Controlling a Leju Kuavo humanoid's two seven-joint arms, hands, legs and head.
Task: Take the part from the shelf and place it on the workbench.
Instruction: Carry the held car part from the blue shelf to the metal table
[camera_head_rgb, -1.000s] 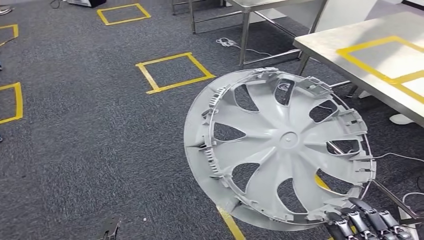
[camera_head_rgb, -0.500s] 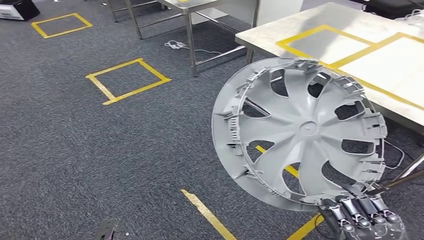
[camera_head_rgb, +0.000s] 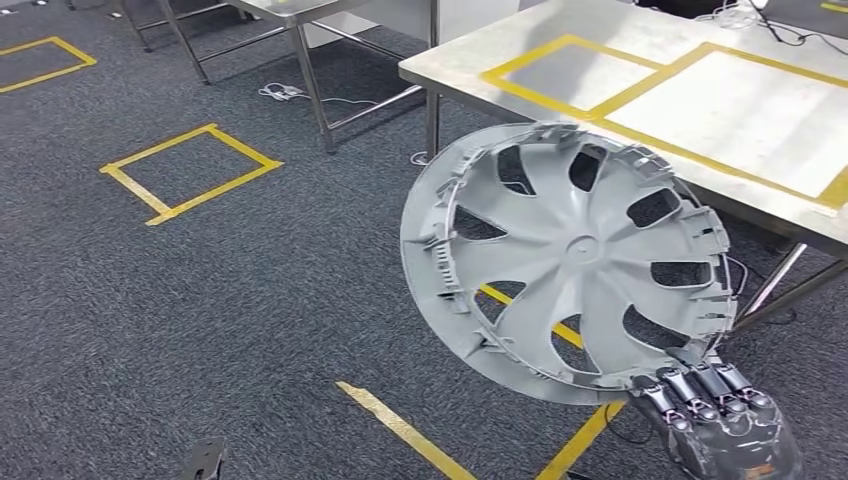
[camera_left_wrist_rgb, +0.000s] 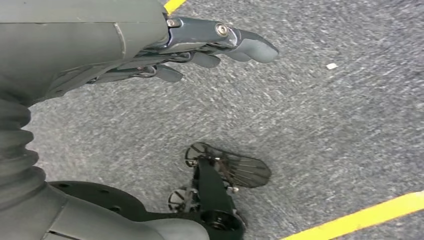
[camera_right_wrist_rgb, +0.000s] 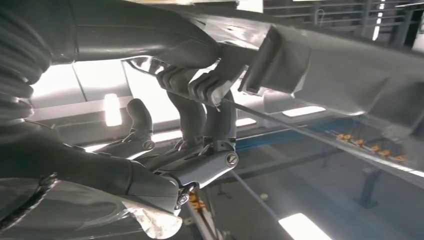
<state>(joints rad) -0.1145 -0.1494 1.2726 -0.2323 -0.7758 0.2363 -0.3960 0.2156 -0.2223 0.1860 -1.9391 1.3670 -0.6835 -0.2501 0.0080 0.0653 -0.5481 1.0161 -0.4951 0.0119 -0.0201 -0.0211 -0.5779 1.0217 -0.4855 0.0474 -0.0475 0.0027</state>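
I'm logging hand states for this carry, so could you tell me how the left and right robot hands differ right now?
The right robot hand grips the hubcap by its lower rim, while the left robot hand holds nothing. The right hand's fingers curl around the rim; the left hand's fingers lie nearly straight above the carpet. Both are grey with darker fingers.

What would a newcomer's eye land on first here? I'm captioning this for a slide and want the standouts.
The big grey wheel cover dominates the middle of the head view, held upright by its lower rim in the right hand at the bottom right. Behind it, at upper right, stands the pale workbench with yellow tape rectangles on its top. On the dark carpet to the left lies a yellow tape square.
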